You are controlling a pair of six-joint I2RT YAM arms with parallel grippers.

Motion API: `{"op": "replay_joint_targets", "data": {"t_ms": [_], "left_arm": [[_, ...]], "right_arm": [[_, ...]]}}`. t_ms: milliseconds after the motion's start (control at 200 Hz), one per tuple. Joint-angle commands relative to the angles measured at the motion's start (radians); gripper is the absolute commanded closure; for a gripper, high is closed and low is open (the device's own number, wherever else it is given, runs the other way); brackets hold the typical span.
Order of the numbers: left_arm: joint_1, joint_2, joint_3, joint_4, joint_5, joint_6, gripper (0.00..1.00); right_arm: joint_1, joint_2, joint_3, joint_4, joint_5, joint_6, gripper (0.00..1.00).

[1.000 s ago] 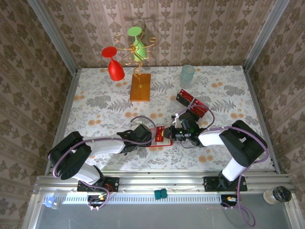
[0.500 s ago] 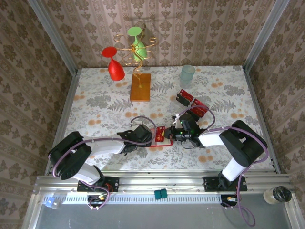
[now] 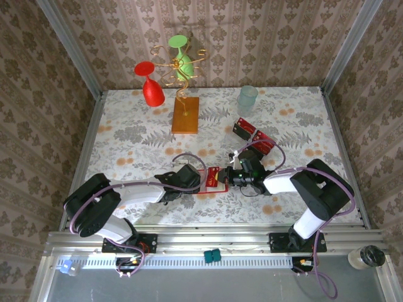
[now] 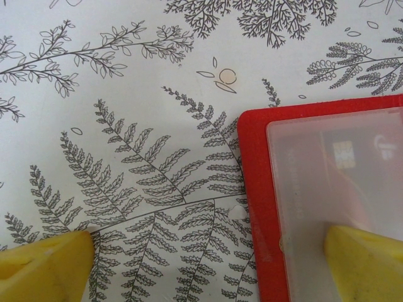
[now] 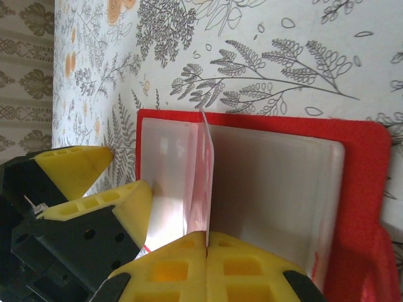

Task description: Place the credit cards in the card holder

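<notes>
The card holder [image 5: 362, 189] lies open and flat on the fern-patterned worktop [image 3: 126, 138], toward its near edge between the two arms, pale pockets facing up. A credit card [image 5: 204, 170] stands on edge over the pockets with the right fingers [image 5: 252, 267] pinched together on it. The left fingers [image 4: 368, 264] are spread wide, one tip on the holder's clear pocket and the other on the worktop beside it. The other credit cards [image 3: 254, 136] lie farther back on the right.
</notes>
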Motion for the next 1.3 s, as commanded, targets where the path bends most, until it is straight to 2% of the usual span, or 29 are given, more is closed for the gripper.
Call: {"op": "replay_joint_targets", "data": {"t_ms": [0,345,1295], "left_arm": [[-0.006,-0.009,-0.028,-0.042,-0.014,-0.008,0.05],[-0.006,-0.009,-0.028,-0.043,-0.016,-0.008,0.05],[-0.009,-0.006,-0.025,-0.041,-0.018,-0.009,0.05]], "right_arm": [[-0.009,-0.011,-0.007,-0.017,0.021,-0.018,1.00],[-0.006,0.032,0.004,0.020,-0.036,-0.008,1.00],[0.011,0.082,0.040,-0.045,-0.117,-0.048,1.00]]}}
